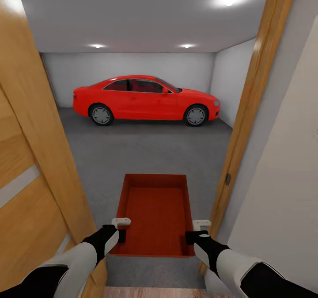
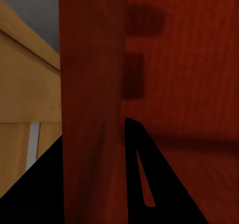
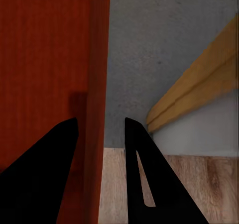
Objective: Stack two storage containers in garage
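Carrying step: both end effectors, left (image 1: 118,228) and right (image 1: 197,230), pinch the red-orange open-top plastic bin's (image 1: 155,214) side walls in the doorway; next, roll onto the dark grey concrete garage floor (image 1: 145,152).

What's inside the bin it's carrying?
Nothing visible: the storage container shows a bare ribbed bottom. The left gripper and right gripper straddle its side walls. Near inner wall is hidden.

Both forearms are cut off by the head view's bottom edge. The door (image 1: 26,165) at left is cropped by the left edge. The container's (image 1: 155,214) side rims are partly covered by the left gripper (image 1: 120,228) and right gripper (image 1: 194,230); wall-to-pad contact can't be told. The car's (image 1: 145,99) details are large enough to be made out.
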`<state>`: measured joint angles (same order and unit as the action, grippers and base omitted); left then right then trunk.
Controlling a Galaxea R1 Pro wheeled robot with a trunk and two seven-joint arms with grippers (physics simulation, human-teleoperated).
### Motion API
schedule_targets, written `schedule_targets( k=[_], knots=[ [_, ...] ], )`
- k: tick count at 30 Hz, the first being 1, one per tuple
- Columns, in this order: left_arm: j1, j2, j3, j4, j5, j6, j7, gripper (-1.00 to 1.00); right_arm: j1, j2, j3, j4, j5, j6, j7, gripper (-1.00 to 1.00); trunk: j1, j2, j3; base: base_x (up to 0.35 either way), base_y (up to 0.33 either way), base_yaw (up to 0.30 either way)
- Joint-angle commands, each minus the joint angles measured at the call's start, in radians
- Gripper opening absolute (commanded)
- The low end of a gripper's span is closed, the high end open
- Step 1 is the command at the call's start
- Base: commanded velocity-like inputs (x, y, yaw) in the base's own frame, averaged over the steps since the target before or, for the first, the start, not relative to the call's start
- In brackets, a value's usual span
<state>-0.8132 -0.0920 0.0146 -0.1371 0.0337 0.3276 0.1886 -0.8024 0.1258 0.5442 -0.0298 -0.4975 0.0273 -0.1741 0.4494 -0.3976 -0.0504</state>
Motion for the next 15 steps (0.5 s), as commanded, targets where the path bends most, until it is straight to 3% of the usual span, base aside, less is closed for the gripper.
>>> schedule_targets(
  k=[1,15],
  knots=[
    [-0.001,0.02,-0.016,-0.006,0.005,-0.005,0.006,-1.0,0.0,0.0,0.017,0.002,-0.019,0.005,-0.005,-1.0,0.001,-0.002,-0.002,0.0,0.0,-0.107],
    [-0.001,0.02,-0.016,-0.006,0.005,-0.005,0.006,-1.0,0.0,0.0,0.017,0.002,-0.019,0.005,-0.005,-1.0,0.001,-0.002,-0.002,0.0,0.0,-0.014]
  ],
)
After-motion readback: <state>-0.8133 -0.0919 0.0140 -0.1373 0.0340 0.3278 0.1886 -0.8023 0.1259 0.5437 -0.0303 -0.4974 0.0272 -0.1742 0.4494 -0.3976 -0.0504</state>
